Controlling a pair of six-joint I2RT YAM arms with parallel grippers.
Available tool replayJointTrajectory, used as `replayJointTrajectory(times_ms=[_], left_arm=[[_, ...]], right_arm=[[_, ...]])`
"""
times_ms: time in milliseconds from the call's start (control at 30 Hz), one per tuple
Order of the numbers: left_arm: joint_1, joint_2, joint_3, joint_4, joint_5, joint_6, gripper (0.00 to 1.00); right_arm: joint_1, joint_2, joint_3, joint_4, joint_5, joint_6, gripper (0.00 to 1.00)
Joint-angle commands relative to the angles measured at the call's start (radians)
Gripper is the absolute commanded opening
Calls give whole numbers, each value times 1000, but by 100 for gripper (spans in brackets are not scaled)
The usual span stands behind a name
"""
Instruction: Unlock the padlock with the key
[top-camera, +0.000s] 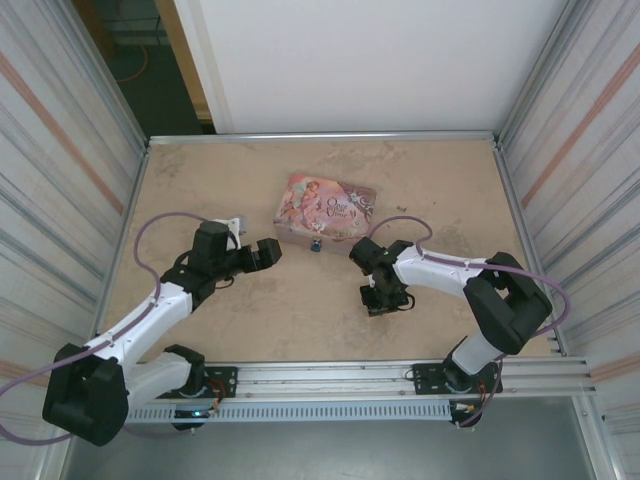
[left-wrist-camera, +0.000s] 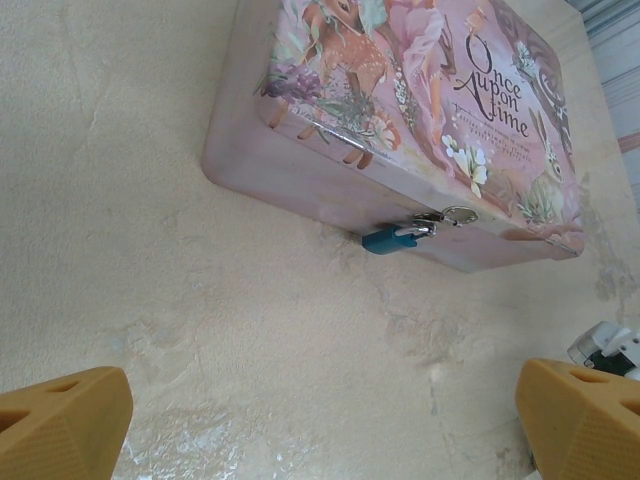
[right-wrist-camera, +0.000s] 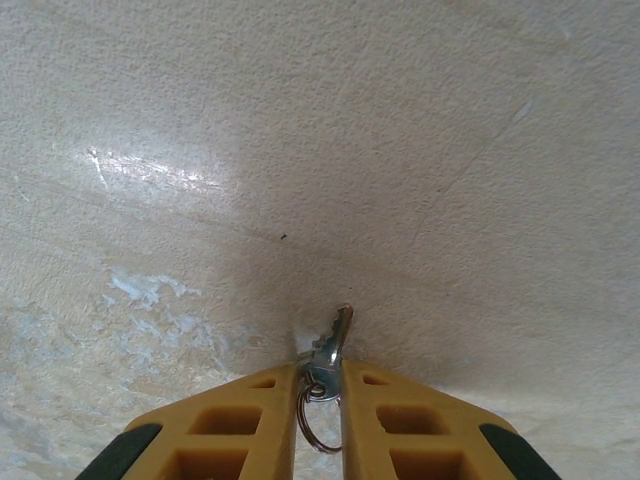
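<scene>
The padlock (left-wrist-camera: 385, 238) hangs on the front wall of the tin (left-wrist-camera: 330, 165), touching the table. In front of the tin, the right gripper (right-wrist-camera: 320, 378) clamps the key (right-wrist-camera: 335, 345). The left gripper (left-wrist-camera: 320, 430) faces the tin, fingers wide apart.

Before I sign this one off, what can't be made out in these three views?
Small blue padlock with silver shackle: keyhole too small to find, left wrist and top views.
Silver key: head mostly hidden between the right tool's yellow fingers, right wrist view.
Pink illustrated tin box: far end cut off by the left wrist view's top edge.
</scene>
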Motion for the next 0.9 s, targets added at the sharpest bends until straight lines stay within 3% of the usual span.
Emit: replayJointTrajectory(times_ms=[0,267,533,633,867], left_arm=[[3,0,28,-12,-9,10,99],[4,2,39,-22,-13,18,99],[6,0,67,-48,-25,36,99],[9,-21,80,-58,-26,43,99],[41,-76,110,-37,45,3,99]], right_arm=[[-13,18,-21,-12,8,5,16],[-21,22,-40,-25,15,7,16],[-23,11,-40,-26,43,8,5],[-23,-31,-39,-16,63,2,0],[-24,-196,-49,93,85,-57,0]])
